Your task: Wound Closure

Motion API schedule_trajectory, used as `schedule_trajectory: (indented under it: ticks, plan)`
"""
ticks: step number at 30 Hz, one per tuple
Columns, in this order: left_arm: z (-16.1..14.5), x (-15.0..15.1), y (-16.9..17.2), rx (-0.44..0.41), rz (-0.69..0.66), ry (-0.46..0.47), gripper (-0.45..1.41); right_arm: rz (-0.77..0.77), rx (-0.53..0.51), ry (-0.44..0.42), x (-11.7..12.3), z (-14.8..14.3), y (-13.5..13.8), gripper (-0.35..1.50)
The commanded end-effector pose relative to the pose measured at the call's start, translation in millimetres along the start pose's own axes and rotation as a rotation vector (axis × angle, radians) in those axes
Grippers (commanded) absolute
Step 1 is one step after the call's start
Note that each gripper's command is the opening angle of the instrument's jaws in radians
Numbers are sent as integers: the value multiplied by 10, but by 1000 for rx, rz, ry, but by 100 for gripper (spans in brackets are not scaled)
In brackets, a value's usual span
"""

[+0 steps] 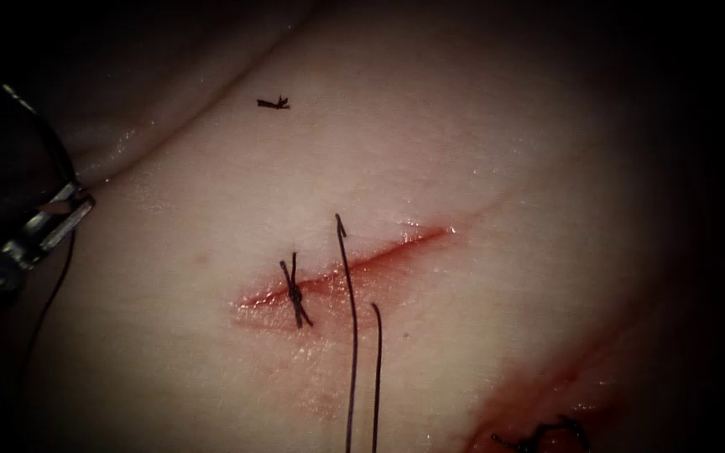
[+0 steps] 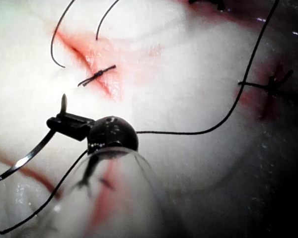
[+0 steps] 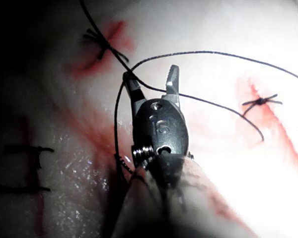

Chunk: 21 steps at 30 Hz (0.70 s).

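You are clenching the left end effector (image 1: pixel 67 210) on the needle (image 2: pixel 20 162) near one end, clear of the tissue (image 1: pixel 480 168), with the cut (image 1: pixel 362 262) well apart from it. The right end effector (image 3: pixel 151 82) is gaping, with thread (image 3: pixel 213 53) lying across it; guarding that slack from tangling probably matters most.

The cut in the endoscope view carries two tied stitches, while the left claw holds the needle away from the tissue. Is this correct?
Not quite. The endoscope view shows one tied stitch across the cut, toward its left end. The rest stands: the left claw holds the needle, not in the tissue. The right claw stands open.
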Motion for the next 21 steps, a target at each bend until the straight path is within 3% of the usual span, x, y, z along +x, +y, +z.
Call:
schedule_trajectory:
  ticks: [1, 9, 15, 21]
  plan:
    - [4, -4, 9, -2, 2, 2, -45, -5, -31, 0, -6, 3, 14, 146]
    - [-1, -25, -1, 6, 28, -19, -45, -23, -76, -5, -22, -14, 57, 146]
    - [-48, -76, -49, 57, 67, -114, -45, -52, -142, -55, -70, -14, 90, 148]
    - [-39, -69, -41, 69, 62, -111, -45, -90, -169, -82, -113, 11, 96, 148]
